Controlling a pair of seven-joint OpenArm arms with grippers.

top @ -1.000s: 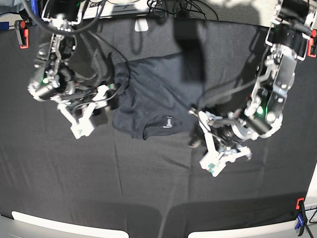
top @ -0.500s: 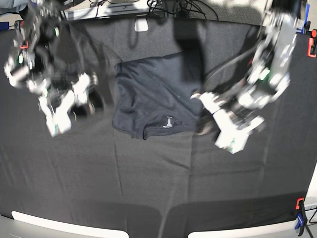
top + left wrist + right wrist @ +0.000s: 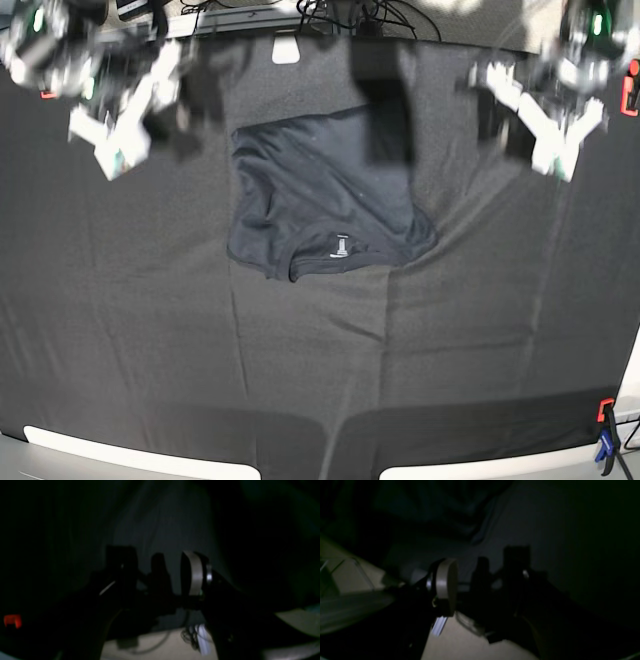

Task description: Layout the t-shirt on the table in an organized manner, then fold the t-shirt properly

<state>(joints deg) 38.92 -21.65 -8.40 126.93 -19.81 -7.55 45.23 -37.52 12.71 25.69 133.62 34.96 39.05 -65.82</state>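
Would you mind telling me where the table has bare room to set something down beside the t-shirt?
The widest free patch is the table cloth between the t-shirt collar and the near pale edge. Bare strips also flank the shirt on both sides. It is crowded along the far edge: the right gripper and left gripper hover there, open, beside cables.
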